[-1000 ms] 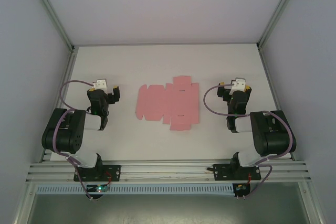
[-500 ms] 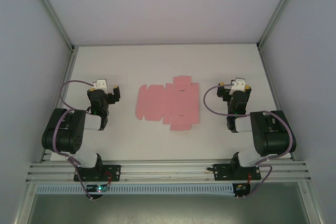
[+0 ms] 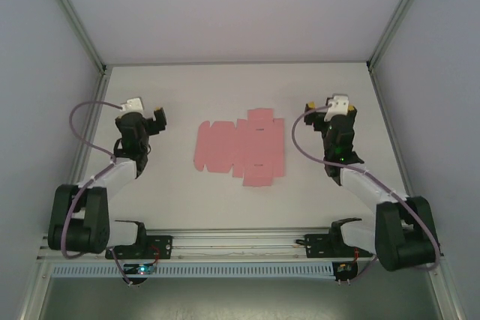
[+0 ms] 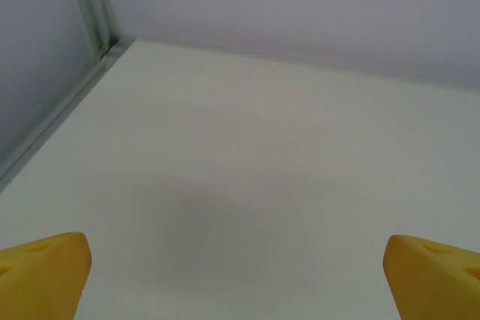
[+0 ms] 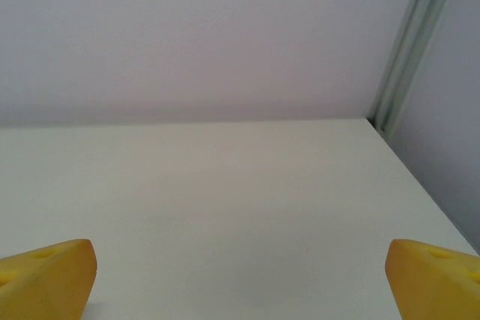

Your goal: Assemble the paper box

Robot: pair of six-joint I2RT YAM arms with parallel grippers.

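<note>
Prob. robot lab cell, white table (image 3: 225, 88), plain walls (image 3: 225, 5), alu frame (image 3: 240, 239)

The table (image 3: 225, 88) is a plain white, matte surface, closed in by pale walls (image 3: 225, 5) on its left, right and far sides. A metal rail (image 3: 240, 241) runs along its near edge. One thing lies directly on it: the paper box (image 3: 240, 147), an unfolded pink die-cut sheet, flat near the middle of the table and well apart from every wall. Its wider panel points left with a notched edge. Toward its right end one flap juts to the far side and another to the near side, and two small slots show there. In both wrist views the table surface is bare white, reaching to the far wall.
</note>
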